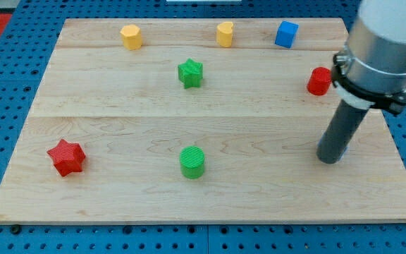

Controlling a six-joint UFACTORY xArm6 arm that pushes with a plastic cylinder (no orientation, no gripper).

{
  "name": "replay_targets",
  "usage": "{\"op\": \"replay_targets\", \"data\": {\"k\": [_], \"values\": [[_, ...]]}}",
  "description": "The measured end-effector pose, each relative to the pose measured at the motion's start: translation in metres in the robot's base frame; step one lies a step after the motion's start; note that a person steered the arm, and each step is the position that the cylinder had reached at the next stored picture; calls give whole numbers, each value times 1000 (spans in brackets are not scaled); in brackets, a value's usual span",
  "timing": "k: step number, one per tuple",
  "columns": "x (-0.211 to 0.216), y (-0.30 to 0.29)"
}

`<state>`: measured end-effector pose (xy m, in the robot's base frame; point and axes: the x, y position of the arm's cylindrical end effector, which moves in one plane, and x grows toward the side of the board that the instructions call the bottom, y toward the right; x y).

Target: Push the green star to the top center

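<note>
My arm comes down from the view's top right, its grey cuff and black collar filling that corner, and the dark rod drops almost straight to the wooden board (118,204). My tip (331,159) rests on the board at the view's right, well apart from the green star (190,73). I carry no claw, only this rod, so nothing is pinched.

The green star sits in the upper middle, just below the top row: a yellow block (131,36), perhaps hexagonal, a yellow heart-like block (225,34) and a blue cube (285,34). A red block (319,81), its shape in plain view beside my collar, lies above my tip. A green cylinder (192,161) stands at lower centre and a red star (66,156) at lower left.
</note>
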<state>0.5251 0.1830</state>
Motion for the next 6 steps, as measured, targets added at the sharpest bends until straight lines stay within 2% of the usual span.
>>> {"op": "replay_targets", "data": {"k": [2,3,6], "values": [[11,-14],[20,-43],[23,-65]]}}
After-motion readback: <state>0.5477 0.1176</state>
